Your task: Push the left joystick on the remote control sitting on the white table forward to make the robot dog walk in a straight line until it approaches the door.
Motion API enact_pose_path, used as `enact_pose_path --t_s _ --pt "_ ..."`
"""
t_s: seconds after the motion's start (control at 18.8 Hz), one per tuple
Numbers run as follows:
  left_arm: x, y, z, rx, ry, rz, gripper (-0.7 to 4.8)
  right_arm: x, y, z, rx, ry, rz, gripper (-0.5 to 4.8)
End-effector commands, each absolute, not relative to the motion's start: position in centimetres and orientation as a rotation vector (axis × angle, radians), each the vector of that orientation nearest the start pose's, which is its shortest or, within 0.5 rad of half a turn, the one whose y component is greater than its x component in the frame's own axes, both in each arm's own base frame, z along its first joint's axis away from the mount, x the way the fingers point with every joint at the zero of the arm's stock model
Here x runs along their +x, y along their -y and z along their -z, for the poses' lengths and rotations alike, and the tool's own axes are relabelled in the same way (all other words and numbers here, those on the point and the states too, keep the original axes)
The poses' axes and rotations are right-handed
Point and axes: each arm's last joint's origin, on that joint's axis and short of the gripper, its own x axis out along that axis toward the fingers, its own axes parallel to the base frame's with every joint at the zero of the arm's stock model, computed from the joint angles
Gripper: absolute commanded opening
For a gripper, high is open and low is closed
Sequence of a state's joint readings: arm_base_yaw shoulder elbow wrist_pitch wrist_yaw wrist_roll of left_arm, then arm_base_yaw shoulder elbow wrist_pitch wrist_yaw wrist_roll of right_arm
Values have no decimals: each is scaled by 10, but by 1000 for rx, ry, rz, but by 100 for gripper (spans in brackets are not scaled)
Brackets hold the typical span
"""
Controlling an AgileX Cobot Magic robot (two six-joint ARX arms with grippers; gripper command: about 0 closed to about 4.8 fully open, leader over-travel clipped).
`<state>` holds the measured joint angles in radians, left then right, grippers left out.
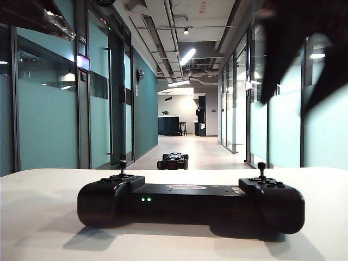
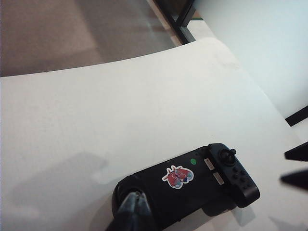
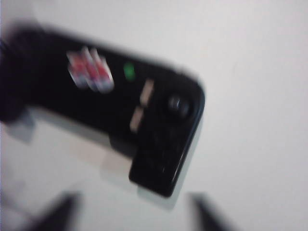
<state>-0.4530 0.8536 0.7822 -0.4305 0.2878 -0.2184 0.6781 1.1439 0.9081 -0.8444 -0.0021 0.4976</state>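
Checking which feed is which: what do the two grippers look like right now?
Both are black. The left gripper has slim fingers that taper to a narrow tip, with a faint sheen. The right gripper shows as two dark, wedge-shaped pointed fingertips, heavily blurred. No cables or markings are visible on either.

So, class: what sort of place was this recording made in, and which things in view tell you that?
Most likely an office corridor. Glass-walled rooms line both sides, strip lights hang under exposed ceiling pipes, and a counter with a stool stands at the far end. The remote control sits on the white table facing down it.
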Motion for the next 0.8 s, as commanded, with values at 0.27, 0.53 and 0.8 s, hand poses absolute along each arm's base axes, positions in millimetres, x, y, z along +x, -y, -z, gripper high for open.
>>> enact_pose_path --t_s 0.27,0.53,0.8 --pt "157 86 -302 -168 -570 691 -5 177 -146 -230 44 -1313 -273 386" --pt "157 86 -302 -170 -571 700 -6 184 -152 -217 37 -1350 -243 368" --pt "157 86 -302 -170 -571 700 -5 192 -159 -200 12 -1397 -218 368"
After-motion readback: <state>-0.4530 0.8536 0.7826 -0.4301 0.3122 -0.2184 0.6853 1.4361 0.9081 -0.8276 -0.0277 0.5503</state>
